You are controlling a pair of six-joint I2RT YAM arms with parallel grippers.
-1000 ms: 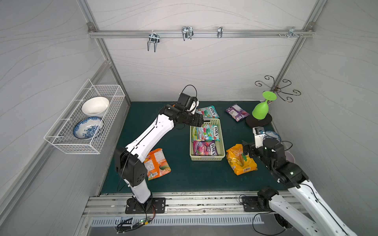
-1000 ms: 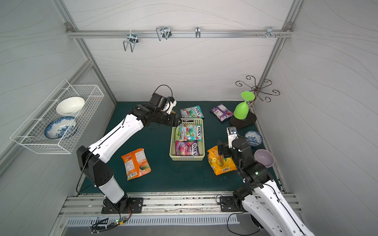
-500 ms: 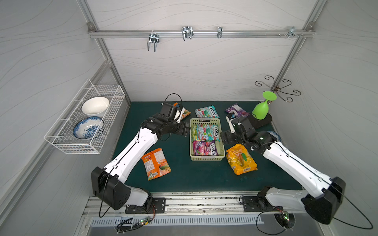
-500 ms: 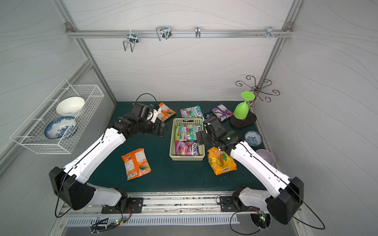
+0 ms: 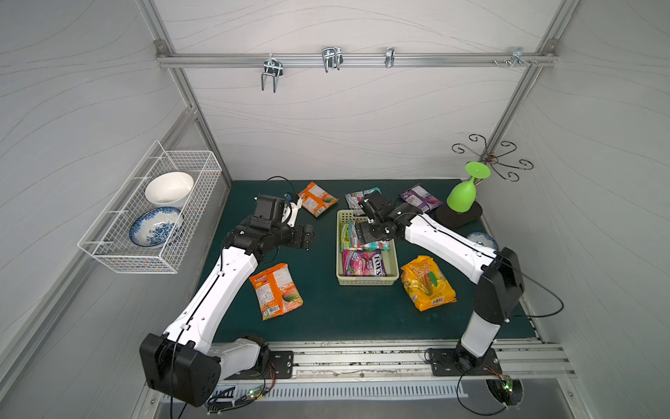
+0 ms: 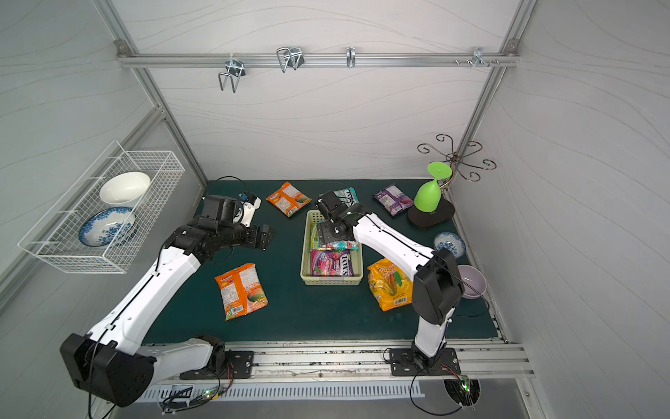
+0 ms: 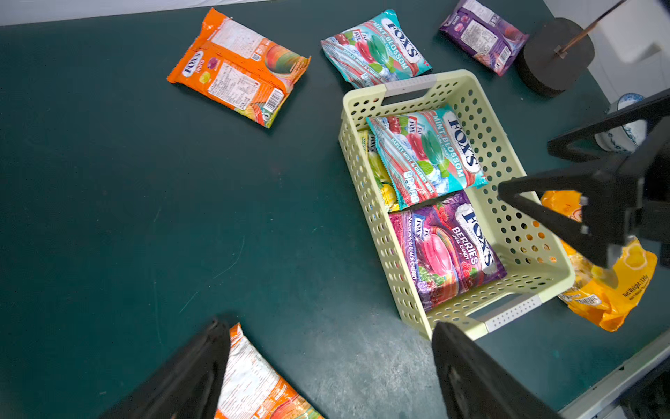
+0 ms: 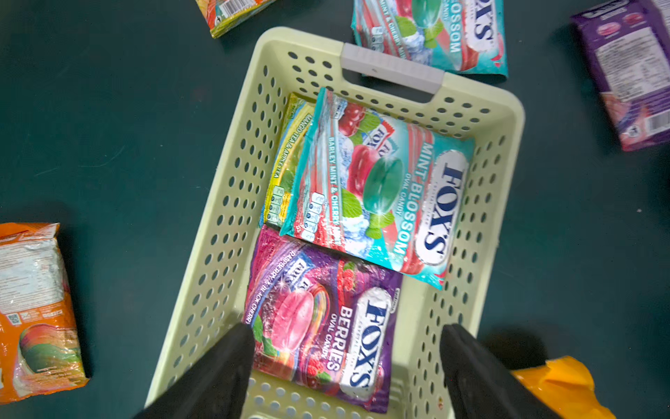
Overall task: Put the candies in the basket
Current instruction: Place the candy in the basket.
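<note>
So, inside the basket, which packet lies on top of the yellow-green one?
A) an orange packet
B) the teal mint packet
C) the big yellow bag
B: the teal mint packet covers most of the yellow-green packet inside the basket.

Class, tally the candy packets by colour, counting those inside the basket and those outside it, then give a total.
Orange packets: 2
Teal packets: 2
Purple packets: 2
Yellow-green packet: 1
Yellow bag: 1
Total: 8

Bare mat beside basket
</note>
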